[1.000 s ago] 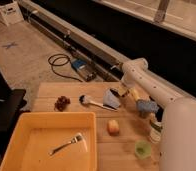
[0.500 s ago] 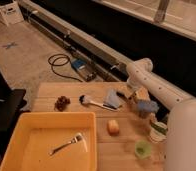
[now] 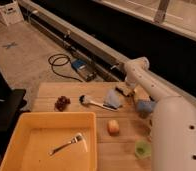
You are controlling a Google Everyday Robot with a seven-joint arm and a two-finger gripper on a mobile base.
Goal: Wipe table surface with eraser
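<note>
The light-brown wooden table surface (image 3: 91, 117) fills the lower middle of the camera view. My white arm reaches in from the lower right, and my gripper (image 3: 125, 90) is down at the table's far right edge, just right of the blue-grey flat sheet (image 3: 112, 98). A small block with a tan body and a dark face, the eraser (image 3: 139, 94), sits right at the gripper. I cannot tell whether the gripper holds it.
A yellow tray (image 3: 26, 127) holding a fork (image 3: 68, 144) stands at the front left. Dark grapes (image 3: 62, 102), a white-handled brush (image 3: 93, 102), a blue sponge block (image 3: 145, 107), a peach-coloured fruit (image 3: 113, 127) and a green cup (image 3: 142, 148) are on the table.
My arm's upper joint has shifted slightly sideways near the table's far right edge. The things on the table have not moved.
</note>
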